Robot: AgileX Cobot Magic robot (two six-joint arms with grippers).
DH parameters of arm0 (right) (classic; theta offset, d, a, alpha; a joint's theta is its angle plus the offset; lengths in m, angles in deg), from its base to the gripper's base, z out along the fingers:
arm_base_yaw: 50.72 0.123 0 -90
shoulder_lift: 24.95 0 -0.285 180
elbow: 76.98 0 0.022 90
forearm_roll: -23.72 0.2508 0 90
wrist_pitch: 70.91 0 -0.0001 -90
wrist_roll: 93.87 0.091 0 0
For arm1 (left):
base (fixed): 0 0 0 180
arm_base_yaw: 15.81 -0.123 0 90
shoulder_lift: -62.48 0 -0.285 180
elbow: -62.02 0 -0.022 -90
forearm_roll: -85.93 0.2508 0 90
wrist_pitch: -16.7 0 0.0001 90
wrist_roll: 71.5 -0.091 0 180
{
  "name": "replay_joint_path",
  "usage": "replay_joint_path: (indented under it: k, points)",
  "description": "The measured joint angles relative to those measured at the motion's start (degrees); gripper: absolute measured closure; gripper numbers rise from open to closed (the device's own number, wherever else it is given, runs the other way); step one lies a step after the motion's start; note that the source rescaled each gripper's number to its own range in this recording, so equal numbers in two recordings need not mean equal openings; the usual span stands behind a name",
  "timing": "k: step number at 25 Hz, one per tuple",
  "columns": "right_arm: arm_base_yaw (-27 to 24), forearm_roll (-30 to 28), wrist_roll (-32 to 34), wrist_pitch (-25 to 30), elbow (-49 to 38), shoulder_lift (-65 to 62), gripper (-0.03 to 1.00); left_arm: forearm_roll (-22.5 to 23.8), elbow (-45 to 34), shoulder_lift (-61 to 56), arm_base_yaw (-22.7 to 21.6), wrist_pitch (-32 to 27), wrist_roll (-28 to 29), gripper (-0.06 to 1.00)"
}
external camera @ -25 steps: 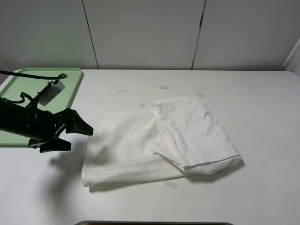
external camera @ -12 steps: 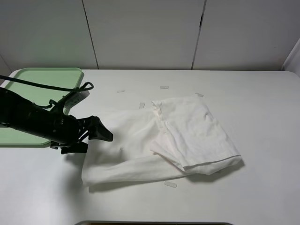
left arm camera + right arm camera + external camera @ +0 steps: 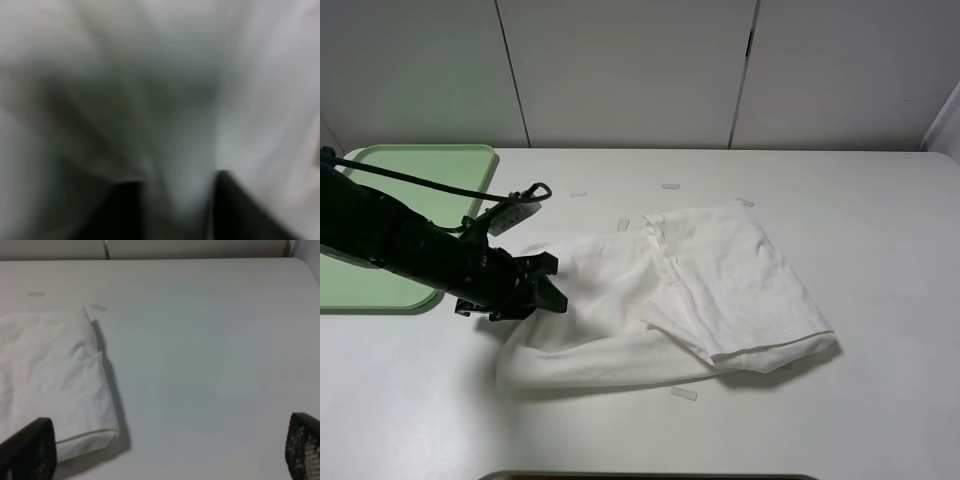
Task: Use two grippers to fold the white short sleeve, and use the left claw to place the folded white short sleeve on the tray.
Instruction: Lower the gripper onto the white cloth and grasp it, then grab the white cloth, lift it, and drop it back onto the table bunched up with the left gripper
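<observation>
1. Exterior high view: the shirt (image 3: 720, 285) lies near the middle of the white table (image 3: 880, 220) as a wide, wrinkled band. Its long axis runs left to right. The right part is folded over on itself, and the left part lies flatter.
2. The left claw (image 3: 558, 285) sits at the shirt's left edge and touches the cloth. It points right, along the long axis. Almost all of the shirt lies to the right of this claw, toward the middle of the table.
3. The left wrist view is heavily blurred. White shirt (image 3: 165, 100) fills it and runs down between the 2 dark fingers of the left claw (image 3: 177, 202). A gap shows between the fingers, but I cannot tell whether they have clamped the cloth.
4. In the right wrist view the right claw (image 3: 167, 447) is spread wide with nothing between its fingers. It hangs over bare table, with the shirt's (image 3: 50, 370) right edge to 1 side. This claw is out of the exterior high view, so the left arm is plainly the nearer one.
5. The tray (image 3: 420, 165) lies at the far left of the table, behind the left arm and apart from the shirt.
6. Judgement: a fold would carry the left edge rightward over the cloth, away from the tray.
</observation>
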Motion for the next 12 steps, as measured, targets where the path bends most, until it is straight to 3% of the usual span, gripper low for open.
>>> replay_joint_path:
  k: [1, 2, 4, 8, 12]
  points:
    - [0.0, 0.0, 0.0, 0.0, 0.0, 0.0, -0.03, 0.3, 0.0, 0.3, 0.0, 0.9, 0.0, 0.54]
    - [0.0, 0.0, 0.0, 0.0, 0.0, 0.0, -0.03, 1.7, 0.0, 0.4, 0.0, 1.7, 0.0, 0.79]
    - [0.0, 0.0, 0.0, 0.0, 0.0, 0.0, -0.03, 3.6, 0.0, 0.4, 0.0, 1.8, 0.2, 0.92]
    - [0.0, 0.0, 0.0, 0.0, 0.0, 0.0, -0.03, 9.9, 0.5, 0.4, -1.3, 0.9, 5.7, 0.94]
    - [0.0, 0.0, 0.0, 0.0, 0.0, 0.0, -0.03, 29.8, 2.8, -3.6, -5.5, -0.3, 22.3, 0.94]
